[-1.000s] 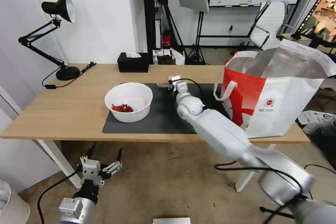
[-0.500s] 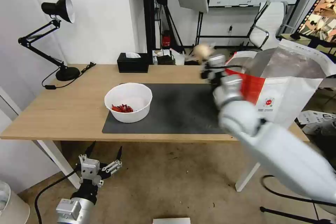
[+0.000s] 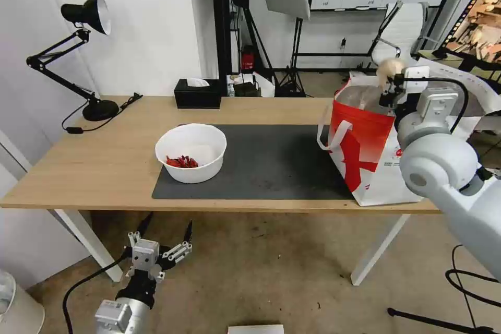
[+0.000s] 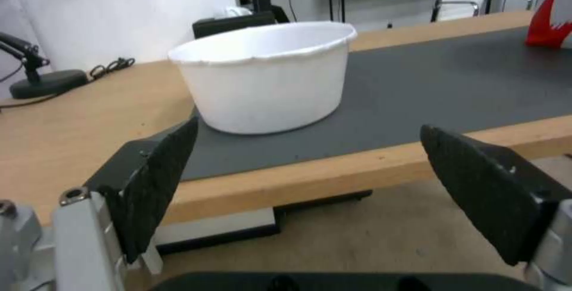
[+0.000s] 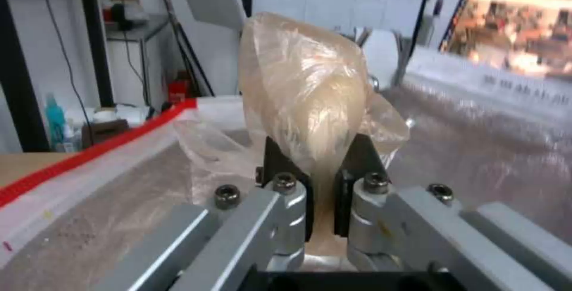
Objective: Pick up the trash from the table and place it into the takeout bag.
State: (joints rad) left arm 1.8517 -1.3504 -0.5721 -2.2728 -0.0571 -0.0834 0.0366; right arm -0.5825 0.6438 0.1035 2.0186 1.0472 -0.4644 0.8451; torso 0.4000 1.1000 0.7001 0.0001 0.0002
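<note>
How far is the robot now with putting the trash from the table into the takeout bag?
Partly done. In hand: the right tool grips a beige round lump in thin plastic above the open white-and-red takeout bag, not yet released. Left: the white round bowl with red scraps sits on the dark grey mat. The left tool hangs open below the table edge.

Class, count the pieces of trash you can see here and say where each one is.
2. The white bowl sits on the table's dark mat; the beige lump is held over the takeout bag. Others may lie hidden inside.

The table [image 3: 104,167] carries a dark mat [image 3: 271,162], desk lamp [image 3: 88,62], tissue box [image 3: 198,94] and takeout bag [image 3: 376,162].
</note>
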